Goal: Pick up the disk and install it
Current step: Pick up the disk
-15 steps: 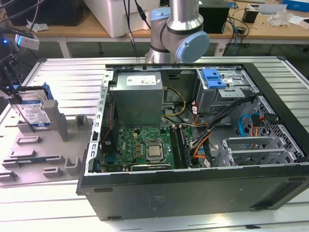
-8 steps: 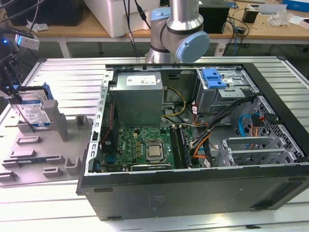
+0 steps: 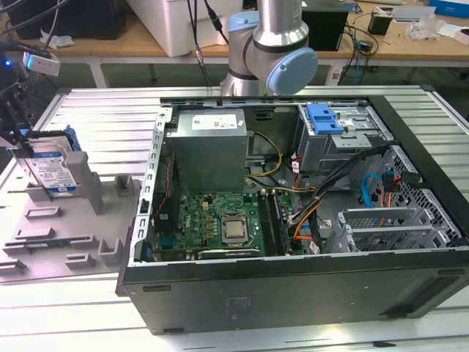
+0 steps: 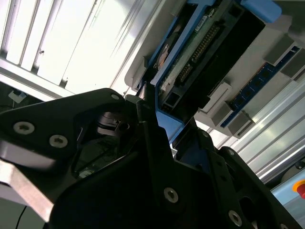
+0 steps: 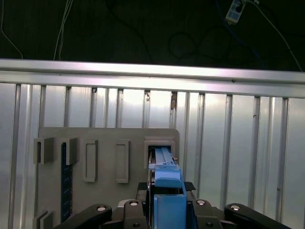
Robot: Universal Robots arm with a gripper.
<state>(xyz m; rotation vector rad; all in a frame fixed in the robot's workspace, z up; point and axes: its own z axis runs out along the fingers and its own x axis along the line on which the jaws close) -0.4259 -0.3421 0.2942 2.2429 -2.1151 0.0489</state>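
Observation:
The disk (image 3: pixel 53 170) stands upright at the exterior view's far left, its white-and-blue label facing out and blue rails along its edges, over the grey fixture tray (image 3: pixel 66 246). My gripper (image 3: pixel 24 144) comes down on its upper end and is shut on it. In the first wrist view the disk (image 5: pixel 167 183) is an edge-on blue strip between my black fingers (image 5: pixel 143 190), above the tray's slot (image 5: pixel 161 145). Its connector edge (image 4: pixel 202 45) runs away from the gripper (image 4: pixel 159 121) in the second wrist view. Whether the disk still rests in the slot is unclear.
An open computer case (image 3: pixel 293 293) lies to the exterior view's right of the tray. Inside are a metal drive cage with a blue bracket (image 3: pixel 326 121), a power supply (image 3: pixel 209 147), a motherboard (image 3: pixel 220 224) and loose cables. The arm's base (image 3: pixel 271 44) rises behind the case.

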